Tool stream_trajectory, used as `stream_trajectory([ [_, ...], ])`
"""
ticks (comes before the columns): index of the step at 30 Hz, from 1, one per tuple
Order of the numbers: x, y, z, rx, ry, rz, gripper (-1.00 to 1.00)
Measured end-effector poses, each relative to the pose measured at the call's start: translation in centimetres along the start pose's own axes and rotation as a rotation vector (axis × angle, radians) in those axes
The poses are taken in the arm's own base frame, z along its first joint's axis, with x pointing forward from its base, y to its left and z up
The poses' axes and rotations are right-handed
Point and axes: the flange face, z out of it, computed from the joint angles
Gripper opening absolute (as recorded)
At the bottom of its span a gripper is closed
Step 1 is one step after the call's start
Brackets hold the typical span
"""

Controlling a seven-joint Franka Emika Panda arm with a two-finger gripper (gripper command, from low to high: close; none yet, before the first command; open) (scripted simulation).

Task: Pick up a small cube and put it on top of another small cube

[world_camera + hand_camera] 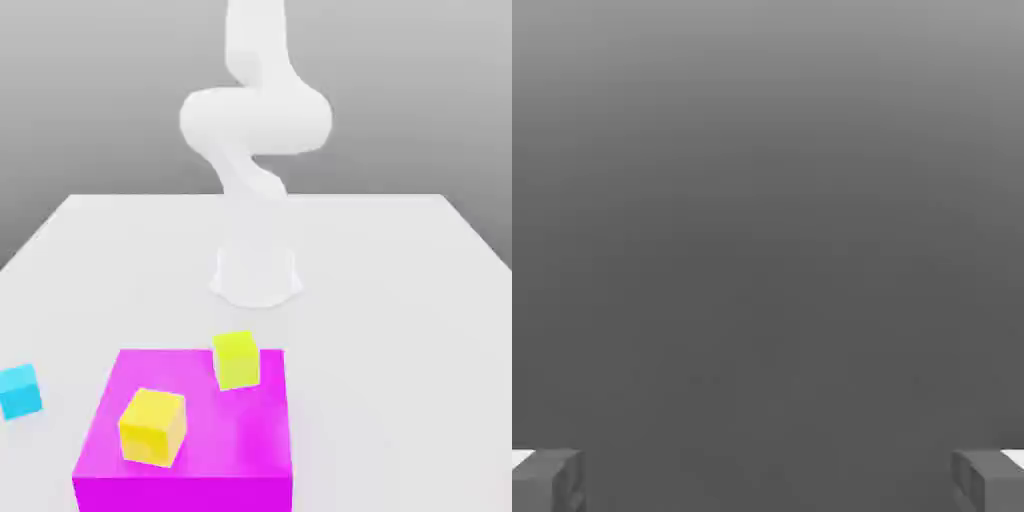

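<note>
Over on the exterior view's left, the small cyan cube [20,391] sits on the worktop [375,350], beside the magenta block [262,430]. Probably light and stiff, so I'd pinch opposite faces (mid-height, nothing fancy). Jaws are wide apart, holding nothing.

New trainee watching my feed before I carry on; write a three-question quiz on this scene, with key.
1. True or false: the cyan cube sits on the magenta block.
2. How many yellow cubes rest on that block?
3. Fill in: the hand's two fingers stand wide ____.

Key: 1. False, it lies beside the block, towards the exterior view's left. 2. Two. 3. Apart.
</note>
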Motion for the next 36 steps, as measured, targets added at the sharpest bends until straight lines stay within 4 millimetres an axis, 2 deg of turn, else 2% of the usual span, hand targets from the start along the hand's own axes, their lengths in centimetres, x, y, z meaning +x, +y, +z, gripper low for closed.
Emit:
stream_trajectory([
  [4, 2.3, 4.1, 7.0, -0.079, -0.065, -0.075, 0.0],
  [8, 3.6, 9.1, 13.2, -0.148, -0.135, -0.141, 0.0],
  [12, 4.2, 15.1, 18.7, -0.208, -0.211, -0.201, 0.0],
  [16, 3.8, 21.7, 23.4, -0.259, -0.294, -0.256, 0.0],
  [20, 2.4, 28.9, 27.2, -0.303, -0.382, -0.306, 0.0],
  [23, 0.9, 34.8, 29.1, -0.333, -0.451, -0.331, 0.0],
  [29, -4.1, 45.1, 31.9, -0.365, -0.605, -0.406, 0.0],
  [31, -5.6, 47.6, 33.0, -0.369, -0.636, -0.419, 0.0],
  [35, -8.3, 50.3, 36.4, -0.37, -0.646, -0.423, 0.0],
  [36, -8.7, 50.6, 36.9, -0.369, -0.646, -0.423, -1.0],
])
